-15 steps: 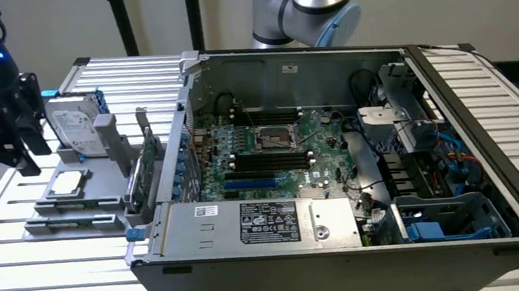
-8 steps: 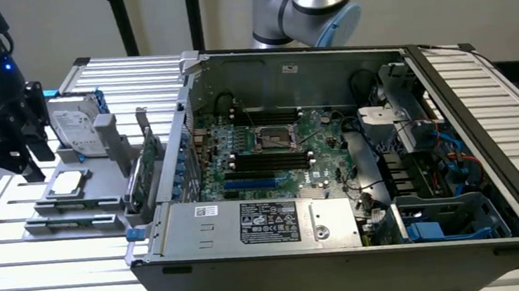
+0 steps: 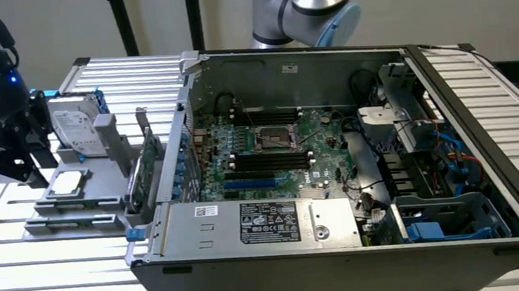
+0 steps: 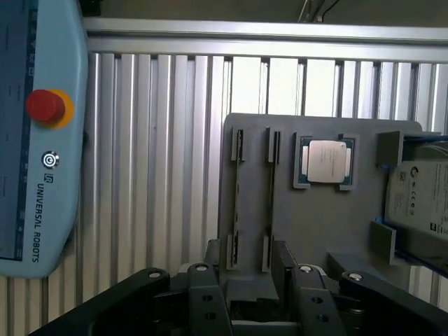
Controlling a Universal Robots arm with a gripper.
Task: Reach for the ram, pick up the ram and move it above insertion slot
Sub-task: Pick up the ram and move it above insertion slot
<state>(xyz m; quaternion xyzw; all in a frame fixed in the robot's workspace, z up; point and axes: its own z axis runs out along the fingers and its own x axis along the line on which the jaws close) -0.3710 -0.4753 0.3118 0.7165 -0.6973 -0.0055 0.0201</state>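
Pale-blue plastic formed the teach pendant (image 4: 59, 210), with its round red stop button (image 4: 45, 106), set against the ribbed aluminium table (image 4: 175, 175). Next came the black two-fingered gripper (image 4: 246, 262), its fingers (image 4: 203, 294) spread apart and holding nothing. One end of the flat grey plastic holder tray (image 4: 308, 224) lay between them. The ram (image 4: 271, 196), seen edge-on as a long thin dark strip, stood in one of the tray's two narrow parallel slots, in line with the gap between the fingers. The fingers were not touching it. Beside those slots on the same tray sat a square silver processor chip (image 4: 325, 161) in its recess. Past that was a silver boxy hard drive (image 4: 420, 199) with a white label.

In the exterior view the gripper hung at the exterior view's left, over the tray. A green expansion card with a metal bracket (image 3: 151, 158) stood upright at the tray's edge, just beside the open dark-grey computer case (image 3: 345, 265). Inside the case lay the green motherboard (image 3: 314, 130). Its black insertion slots (image 3: 271, 160) ran in rows beside a bare square processor socket (image 3: 273, 138). Behind the case rose a grey and light-blue robot arm joint (image 3: 314, 7).
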